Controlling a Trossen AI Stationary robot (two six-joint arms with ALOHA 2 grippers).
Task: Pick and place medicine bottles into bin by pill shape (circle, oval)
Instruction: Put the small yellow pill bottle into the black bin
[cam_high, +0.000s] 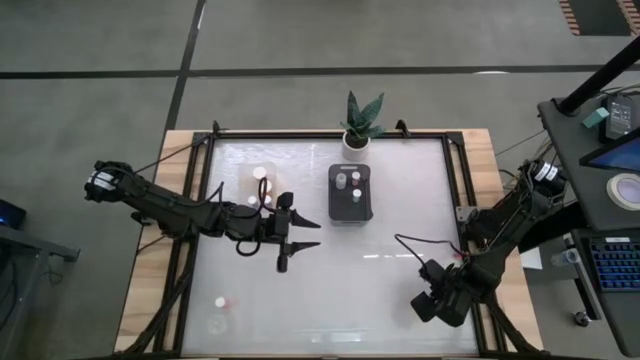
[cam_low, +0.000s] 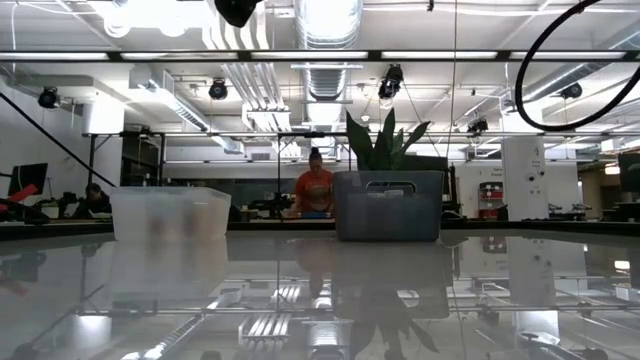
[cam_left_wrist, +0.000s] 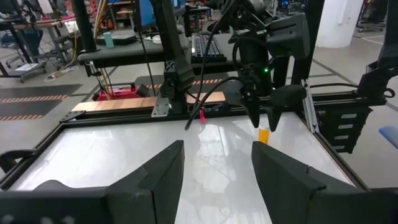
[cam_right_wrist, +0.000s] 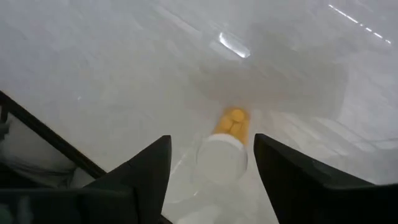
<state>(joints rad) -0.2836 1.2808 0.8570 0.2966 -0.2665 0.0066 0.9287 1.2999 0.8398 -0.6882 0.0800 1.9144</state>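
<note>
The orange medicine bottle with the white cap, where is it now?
The orange bottle stands between the open right pincer's fingers, at the table's near right corner in the high view.

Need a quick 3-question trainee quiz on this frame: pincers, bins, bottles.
1. True or false: the right pincer is clamped shut on the orange bottle.
2. What stands just beyond the dark bin, at the table's far edge? A) a potted plant B) a lamp C) a mug
3. Fill in: the left pincer, open over mid-table, holds ____.

Key:
1. False. Its fingers are open, with the bottle between them.
2. A, the potted plant.
3. Nothing.
</note>
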